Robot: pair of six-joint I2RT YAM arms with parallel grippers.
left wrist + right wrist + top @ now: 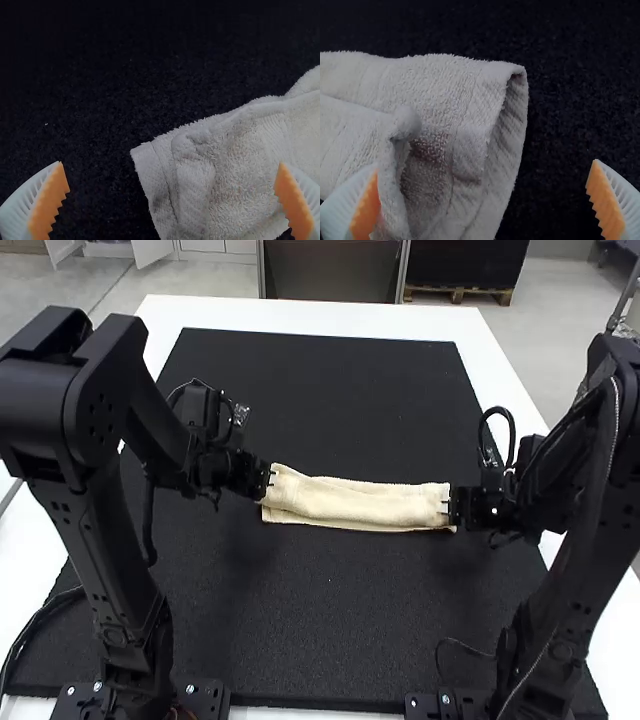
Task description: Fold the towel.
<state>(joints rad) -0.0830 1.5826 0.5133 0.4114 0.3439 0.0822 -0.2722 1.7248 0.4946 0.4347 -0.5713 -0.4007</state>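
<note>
The cream towel (pixel 350 502) lies folded into a narrow strip running left to right across the black mat. My left gripper (pixel 268 480) is at the strip's left end, and my right gripper (pixel 449 508) is at its right end. In the left wrist view, the left gripper (pixel 172 200) stands open, with the layered end of the towel (pixel 240 165) between and beyond its fingers. Wide apart are the fingers of the right gripper (pixel 482 200) in the right wrist view, the towel's open folded edge (pixel 470 110) between them, one layer rumpled near one finger.
A black mat (pixel 320 390) covers most of the white table (pixel 300 312). Both arms stand at the near edge, left and right, and a thin cable lies near the right arm's base.
</note>
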